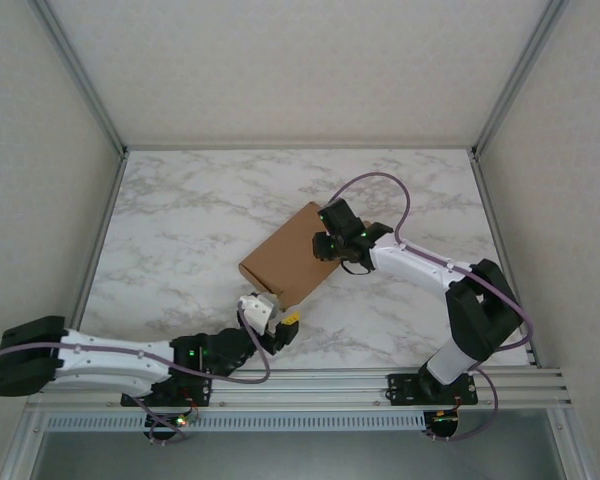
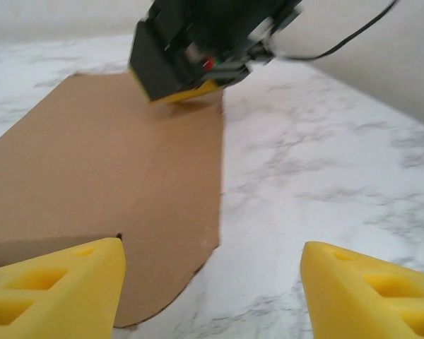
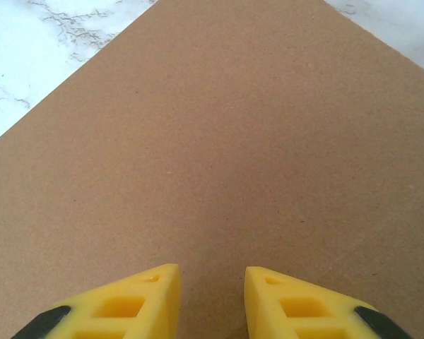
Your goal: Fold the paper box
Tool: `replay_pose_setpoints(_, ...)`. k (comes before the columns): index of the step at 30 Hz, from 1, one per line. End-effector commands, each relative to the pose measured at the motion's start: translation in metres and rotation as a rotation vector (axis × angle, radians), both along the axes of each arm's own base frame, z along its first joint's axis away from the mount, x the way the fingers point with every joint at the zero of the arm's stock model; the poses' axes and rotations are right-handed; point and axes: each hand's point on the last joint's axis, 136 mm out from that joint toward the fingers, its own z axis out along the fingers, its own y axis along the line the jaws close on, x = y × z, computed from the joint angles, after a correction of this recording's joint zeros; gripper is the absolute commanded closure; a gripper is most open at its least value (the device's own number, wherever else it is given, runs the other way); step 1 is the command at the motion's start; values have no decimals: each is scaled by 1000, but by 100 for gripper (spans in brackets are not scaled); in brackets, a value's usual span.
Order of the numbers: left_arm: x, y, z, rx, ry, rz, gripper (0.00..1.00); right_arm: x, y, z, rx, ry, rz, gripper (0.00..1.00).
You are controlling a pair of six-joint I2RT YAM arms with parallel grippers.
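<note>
On the marble table (image 1: 180, 215) the paper box (image 1: 290, 255) lies flat; my right gripper (image 3: 212, 279), fingers almost together, hovers above it; my left gripper (image 2: 210, 265) stands wide apart at its near edge.

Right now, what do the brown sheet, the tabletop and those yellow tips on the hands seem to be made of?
Paper box: cardboard, matte brown, finely speckled fibrous face. Table: marble-look white with grey veins, smooth; possibly stone, possibly a printed laminate. Yellow fingertips: likely moulded plastic or foam, matte, with cut-out pockets.
</note>
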Motion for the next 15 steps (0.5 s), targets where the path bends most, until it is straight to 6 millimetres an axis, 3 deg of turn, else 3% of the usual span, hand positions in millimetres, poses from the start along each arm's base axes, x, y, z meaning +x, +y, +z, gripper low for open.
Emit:
replay_pose_setpoints(1,-9,1,3,7,-9,-68,35,-3,-4,-21,-30,53,1,69)
replay_pose_setpoints(5,21,22,18,-118,83,101,38,-5,-3,-30,-36,74,7,69)
replay_pose_setpoints(9,61,42,8,-308,315,206,47,-8,-3,-41,-42,96,9,69)
replay_pose_setpoints(15,88,57,-19,-300,450,305,51,-14,-4,-64,-41,151,4,70)
